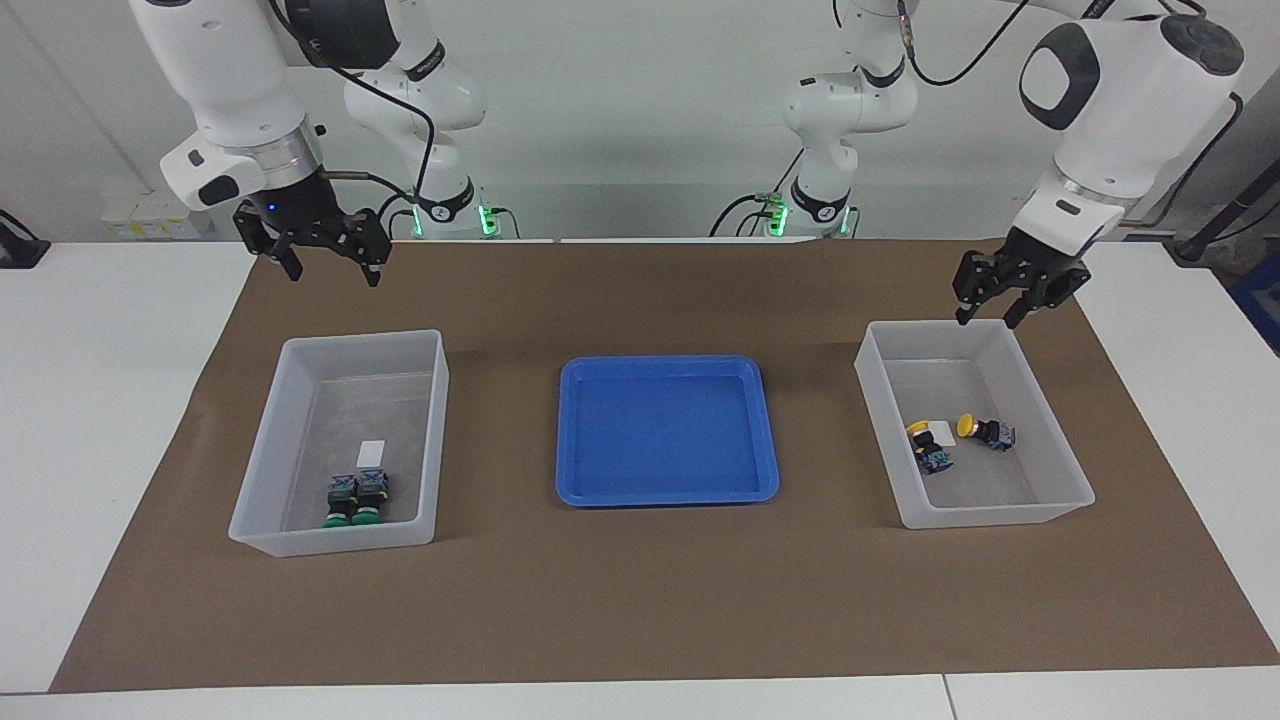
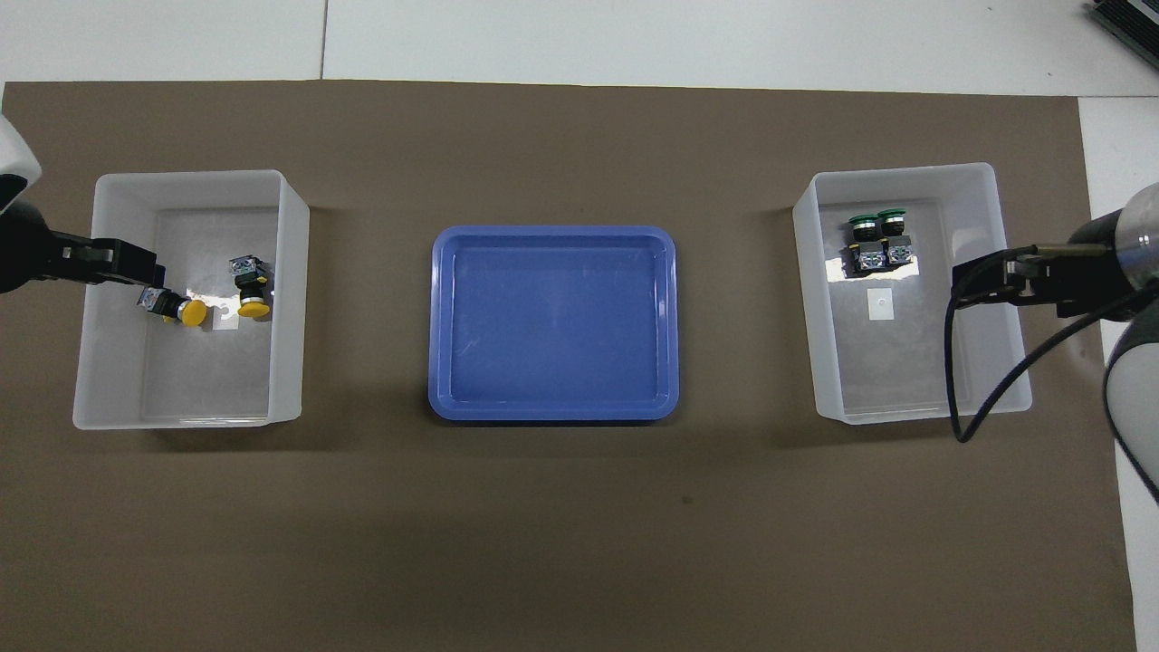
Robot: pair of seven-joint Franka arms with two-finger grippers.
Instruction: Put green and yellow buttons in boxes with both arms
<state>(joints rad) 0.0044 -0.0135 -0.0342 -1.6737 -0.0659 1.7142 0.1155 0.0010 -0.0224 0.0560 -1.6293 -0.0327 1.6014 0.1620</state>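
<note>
Two green buttons (image 1: 356, 497) sit side by side in the box (image 1: 365, 338) at the right arm's end, also in the overhead view (image 2: 876, 239), box (image 2: 905, 170). Two yellow buttons (image 1: 929, 444) (image 1: 986, 430) lie tipped over in the box (image 1: 1000, 515) at the left arm's end, also in the overhead view (image 2: 172, 306) (image 2: 251, 288), box (image 2: 190, 177). My left gripper (image 1: 986, 320) is open and empty, raised over that box's edge nearest the robots (image 2: 149, 269). My right gripper (image 1: 337, 275) is open and empty, raised over the green buttons' box (image 2: 958, 290).
A shallow blue tray (image 1: 660, 362) lies between the two boxes with nothing in it, also in the overhead view (image 2: 552, 233). A brown mat (image 1: 640, 600) covers the table under everything.
</note>
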